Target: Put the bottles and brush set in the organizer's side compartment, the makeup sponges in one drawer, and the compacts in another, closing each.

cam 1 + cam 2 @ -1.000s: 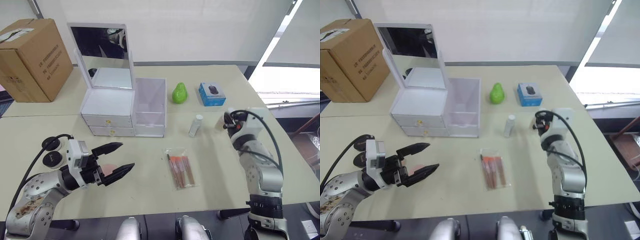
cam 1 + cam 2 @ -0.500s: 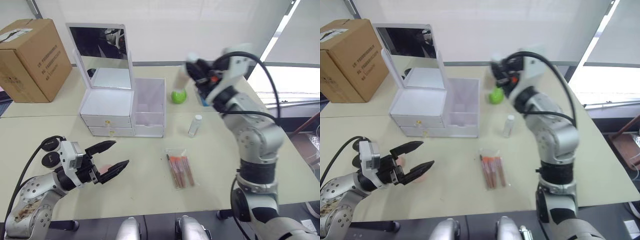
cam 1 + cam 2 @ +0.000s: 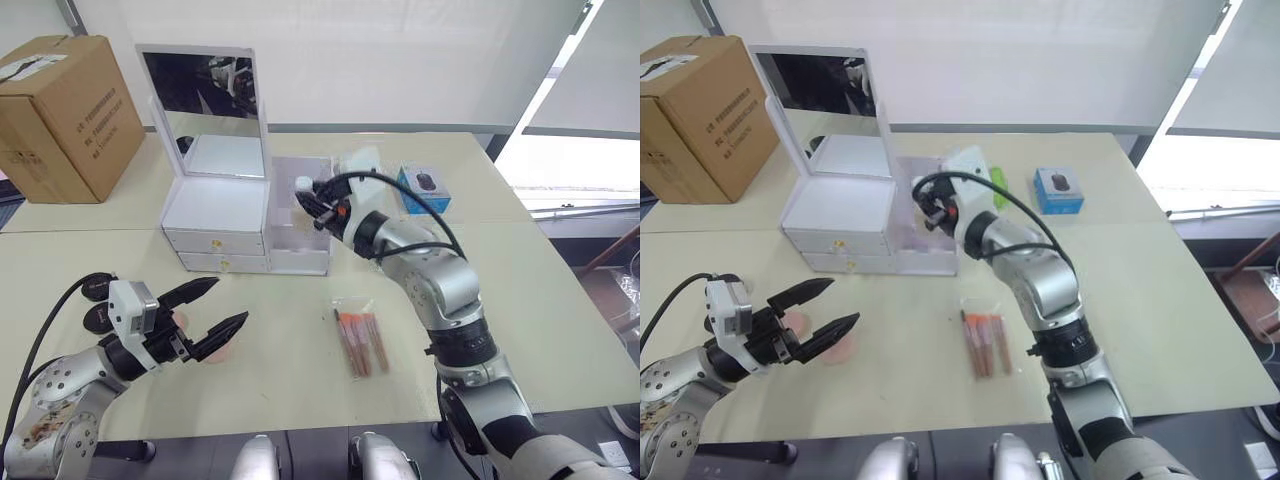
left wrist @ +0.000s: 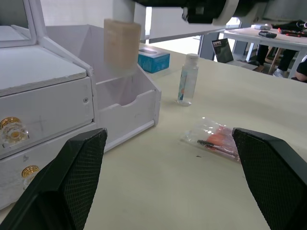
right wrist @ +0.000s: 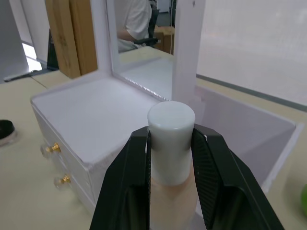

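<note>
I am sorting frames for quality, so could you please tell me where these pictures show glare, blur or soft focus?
In the left eye view the window at the right edge is blown out to white. In the left wrist view the beige bottle over the organizer is motion-blurred, and the people at the desks behind are soft. In the right wrist view the right pincer and bottle cap look sharp, while the mirror reflection is soft.

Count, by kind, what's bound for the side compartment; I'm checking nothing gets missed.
Bottles: 2 (held bottle, standing bottle)
Brush set: 1
Total: 3
</note>
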### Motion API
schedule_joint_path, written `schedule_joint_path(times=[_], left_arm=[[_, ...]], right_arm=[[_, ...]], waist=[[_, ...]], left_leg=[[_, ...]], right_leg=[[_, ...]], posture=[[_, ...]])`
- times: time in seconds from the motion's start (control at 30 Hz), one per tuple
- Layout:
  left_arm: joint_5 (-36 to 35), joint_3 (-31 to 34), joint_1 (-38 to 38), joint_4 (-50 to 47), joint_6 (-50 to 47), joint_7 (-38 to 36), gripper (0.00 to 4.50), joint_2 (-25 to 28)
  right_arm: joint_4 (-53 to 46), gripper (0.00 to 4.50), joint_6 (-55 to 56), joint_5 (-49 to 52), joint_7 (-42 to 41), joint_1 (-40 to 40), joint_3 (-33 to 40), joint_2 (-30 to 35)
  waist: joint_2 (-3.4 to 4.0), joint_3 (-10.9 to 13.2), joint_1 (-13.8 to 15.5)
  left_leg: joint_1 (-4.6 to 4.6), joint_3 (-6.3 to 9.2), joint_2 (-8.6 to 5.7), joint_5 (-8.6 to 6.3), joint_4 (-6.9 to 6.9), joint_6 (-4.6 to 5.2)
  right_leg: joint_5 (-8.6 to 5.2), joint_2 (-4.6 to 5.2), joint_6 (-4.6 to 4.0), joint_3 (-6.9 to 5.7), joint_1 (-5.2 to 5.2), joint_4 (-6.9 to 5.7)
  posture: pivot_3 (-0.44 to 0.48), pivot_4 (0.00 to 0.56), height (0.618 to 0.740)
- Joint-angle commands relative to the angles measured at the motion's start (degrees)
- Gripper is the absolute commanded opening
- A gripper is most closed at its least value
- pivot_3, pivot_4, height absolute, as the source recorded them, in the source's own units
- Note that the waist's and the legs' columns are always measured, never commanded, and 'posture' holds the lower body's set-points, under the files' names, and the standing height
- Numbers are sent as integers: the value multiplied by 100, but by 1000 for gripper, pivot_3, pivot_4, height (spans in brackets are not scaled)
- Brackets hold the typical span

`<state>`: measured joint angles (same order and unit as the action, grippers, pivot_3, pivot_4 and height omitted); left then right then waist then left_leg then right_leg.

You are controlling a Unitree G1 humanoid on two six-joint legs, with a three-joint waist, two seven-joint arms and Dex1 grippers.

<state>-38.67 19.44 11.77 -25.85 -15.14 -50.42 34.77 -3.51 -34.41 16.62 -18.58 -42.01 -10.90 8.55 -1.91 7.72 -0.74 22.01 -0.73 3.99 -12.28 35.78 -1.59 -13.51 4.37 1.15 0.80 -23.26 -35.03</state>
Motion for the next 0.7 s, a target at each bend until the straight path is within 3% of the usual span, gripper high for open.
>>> schedule_joint_path(times=[0.03, 0.67, 0.7], left_arm=[[-158, 190, 25, -264, 41, 108, 4500, -30], [-161, 291, -5, -296, 81, 372, 4500, -105], [-160, 292, -16, -287, 82, 370, 4500, -102]], right_arm=[[157, 913, 512, -248, -130, -3, -37, -22], [826, 913, 706, -816, -237, 405, -58, -205], [834, 1263, 710, -811, -234, 411, -39, -221]], waist=[[1, 0, -5], [0, 1, -4], [0, 1, -5]], left_leg=[[0, 0, 0, 0, 0, 0], [-2, 0, 0, 0, -1, -1], [-3, 0, 0, 0, -1, -1]], right_leg=[[0, -1, 0, 0, 0, 0], [-10, -1, 15, 0, 0, 1], [-10, -1, 15, 0, 0, 1]], posture=[[0, 150, 728], [0, 150, 728], [0, 150, 728]])
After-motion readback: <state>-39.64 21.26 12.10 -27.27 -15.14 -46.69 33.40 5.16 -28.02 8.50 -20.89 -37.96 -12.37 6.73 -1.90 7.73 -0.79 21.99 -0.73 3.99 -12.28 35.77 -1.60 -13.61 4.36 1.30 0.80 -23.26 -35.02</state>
